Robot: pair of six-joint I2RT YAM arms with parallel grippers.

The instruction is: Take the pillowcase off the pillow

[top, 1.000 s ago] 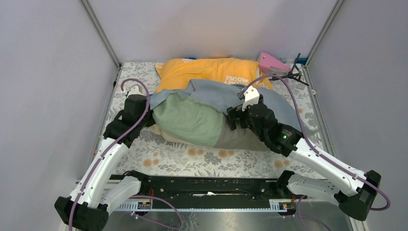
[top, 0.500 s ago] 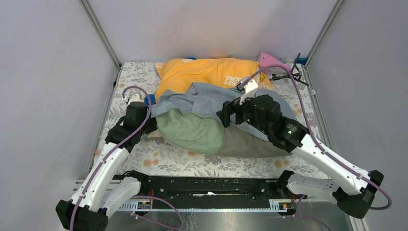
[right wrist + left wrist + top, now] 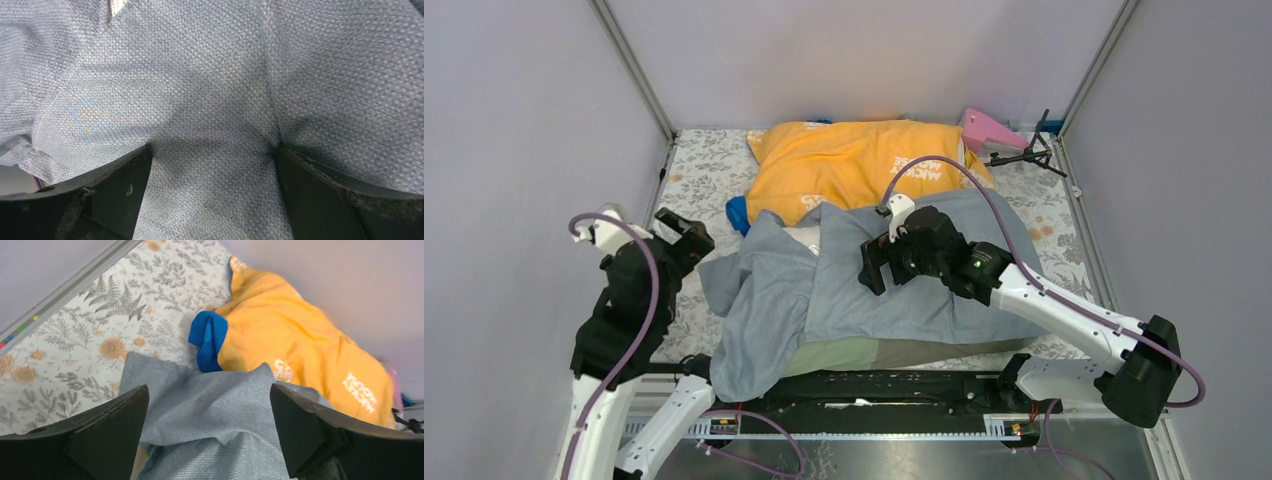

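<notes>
The wrinkled grey-blue pillowcase (image 3: 894,290) lies spread over the bundle in the middle of the table, down to the near edge. The pillow is almost wholly hidden under it; only a small white patch (image 3: 802,238) shows in a gap. My left gripper (image 3: 682,232) is open, lifted off to the left of the fabric. In the left wrist view the left gripper (image 3: 209,387) holds nothing, with the pillowcase (image 3: 220,415) below it. My right gripper (image 3: 876,268) is open, its fingertips pressed down into the pillowcase (image 3: 210,100); the right gripper (image 3: 212,150) has cloth bulging between its fingers.
An orange pillow with white lettering (image 3: 854,165) lies at the back, a bright blue cloth (image 3: 737,212) at its left corner. Green fabric (image 3: 849,353) peeks out under the pillowcase's near edge. A pink object (image 3: 984,128) and a black tool (image 3: 1024,156) sit back right.
The left gripper opened, let go of the pillowcase and swung up and left. The pillowcase now drapes forward over the green bundle. The right arm moved left and down onto it.
</notes>
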